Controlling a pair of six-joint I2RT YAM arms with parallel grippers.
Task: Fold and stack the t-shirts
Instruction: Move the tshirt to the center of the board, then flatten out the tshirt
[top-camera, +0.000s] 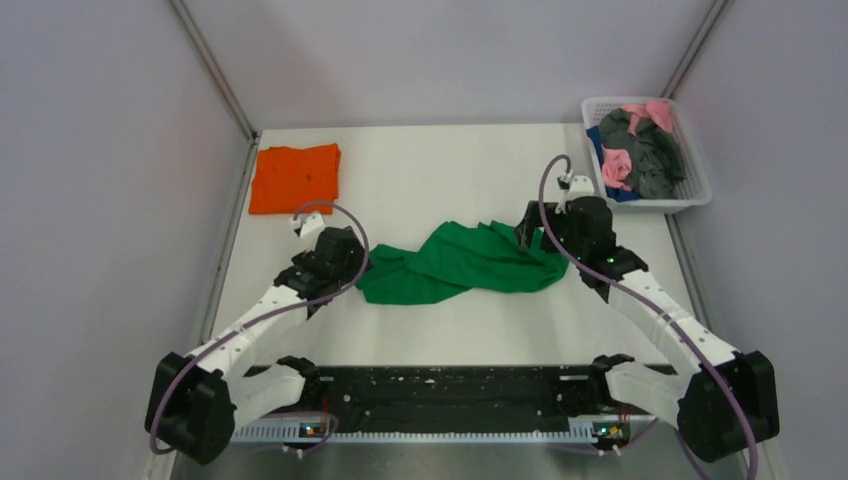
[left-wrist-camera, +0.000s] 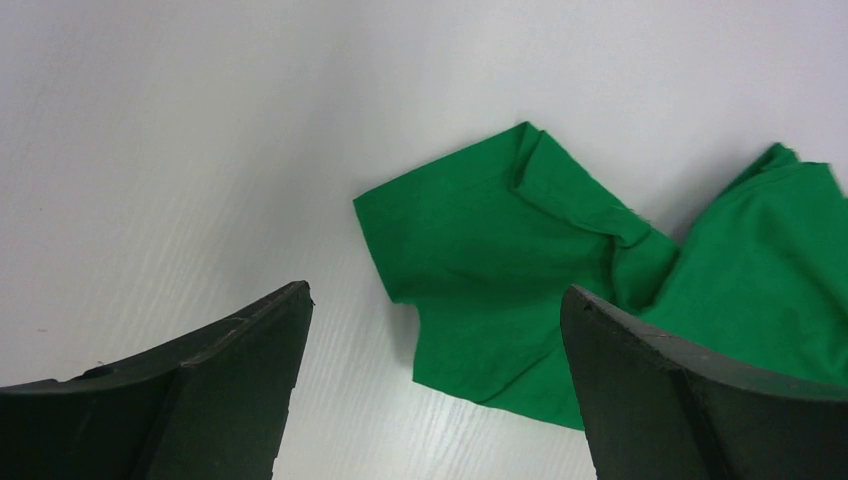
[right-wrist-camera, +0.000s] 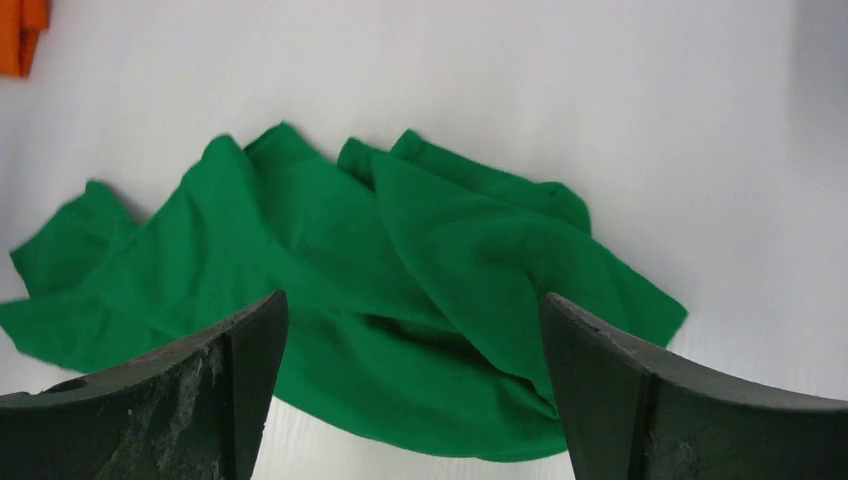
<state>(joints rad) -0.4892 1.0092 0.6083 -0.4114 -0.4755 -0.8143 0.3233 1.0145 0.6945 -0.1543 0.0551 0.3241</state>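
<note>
The green t-shirt (top-camera: 468, 262) lies crumpled in a twisted heap at mid-table, also in the left wrist view (left-wrist-camera: 520, 250) and the right wrist view (right-wrist-camera: 400, 290). The orange t-shirt (top-camera: 294, 177) lies folded flat at the far left, its corner in the right wrist view (right-wrist-camera: 18, 35). My left gripper (top-camera: 352, 262) hovers at the green shirt's left end, open, nothing between its fingers (left-wrist-camera: 436, 300). My right gripper (top-camera: 535, 232) hangs above the shirt's right end, open, with cloth lying loose below its jaws (right-wrist-camera: 412, 305).
A white basket (top-camera: 700, 190) at the far right corner holds pink, dark grey and blue garments. Grey walls enclose the table on three sides. A black rail (top-camera: 440, 395) runs along the near edge between the arm bases.
</note>
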